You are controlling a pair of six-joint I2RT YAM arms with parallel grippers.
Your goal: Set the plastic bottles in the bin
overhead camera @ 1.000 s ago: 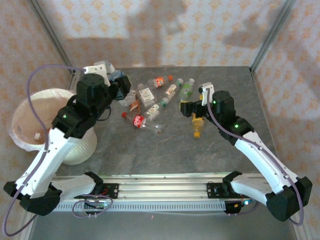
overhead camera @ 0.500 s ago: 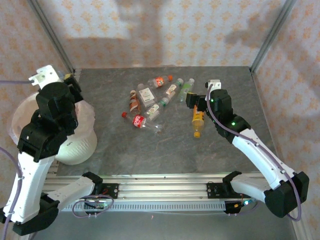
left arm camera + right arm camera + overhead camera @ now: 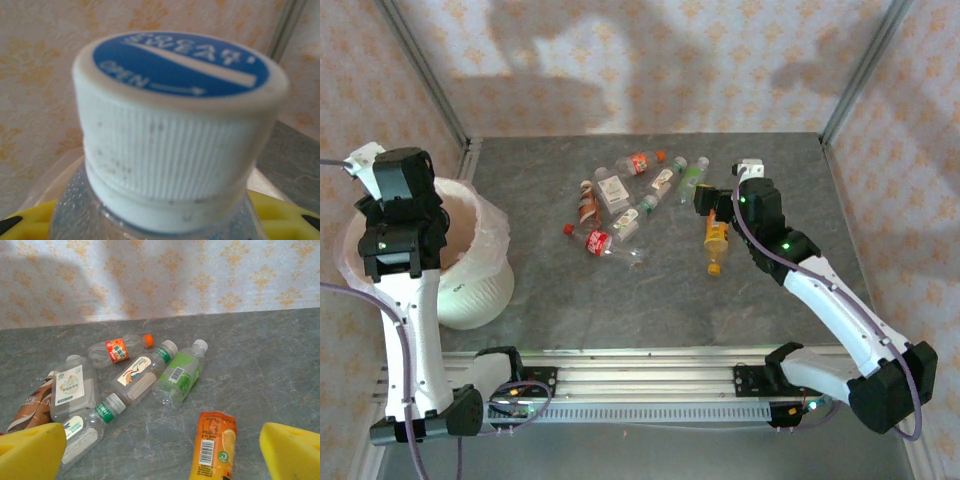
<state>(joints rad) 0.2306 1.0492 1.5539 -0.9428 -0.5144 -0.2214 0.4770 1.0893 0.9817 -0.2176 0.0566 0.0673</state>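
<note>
Gripping a clear bottle [image 3: 70, 210] between the yellow left fingers [image 3: 25, 222]: fingers set about half open, closing on its shoulder from both sides. Showing a ribbed white cap [image 3: 175, 150] with a blue printed top, pointing up at the wrist camera. Holding the left gripper [image 3: 160, 227] high on the left arm [image 3: 395, 215], poised above the bin [image 3: 480, 285] standing at the table's left edge. Spreading the right fingers [image 3: 30, 452] wide, gripping nothing. Hovering the right gripper [image 3: 706, 203] over the table [image 3: 620, 300], near the far end of an orange-labelled bottle [image 3: 212, 445] lying flat. Noting a loose cluster of bottles lying mid-table, left of the right gripper: green-labelled bottle [image 3: 180, 372] with white cap, just beside a pale-labelled bottle [image 3: 142, 375]; red-labelled bottle [image 3: 117, 349] with orange cap farther back; brown-labelled bottle [image 3: 27, 407] at the cluster's left; red cola-style bottle [image 3: 600, 241] nearest the arms. All well apart from the bin
</note>
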